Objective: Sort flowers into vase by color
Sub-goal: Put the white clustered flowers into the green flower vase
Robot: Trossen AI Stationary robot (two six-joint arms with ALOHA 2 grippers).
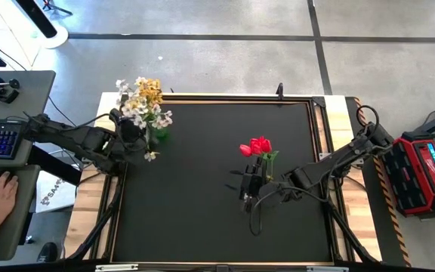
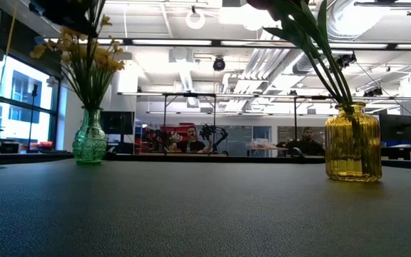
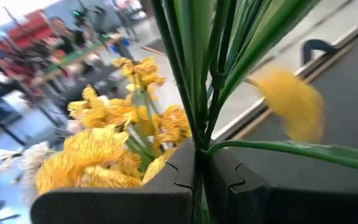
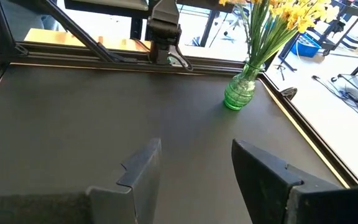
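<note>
From above, the left pincer (image 1: 131,128) sits at the far-left corner of the surface (image 1: 202,219), clamped on the yellow and white flowers (image 1: 146,102); red tulips (image 1: 257,146) stand mid-right by the right pincer (image 1: 249,185). At surface level, the green vase (image 2: 90,137) and yellow vase (image 2: 352,143) both hold stems. Left wrist: stems upright between shut fingers. Right wrist: fingers apart, empty.

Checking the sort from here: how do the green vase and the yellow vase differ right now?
Colour: the green vase is green glass, the yellow vase amber-yellow.
Shape: the green vase has a narrow neck over a round belly; the yellow vase is a wider, ribbed jar.
Contents: the green vase holds yellow and white blossoms; the yellow vase holds red tulips.
Both stand upright on the black table, with green stems inside.
</note>
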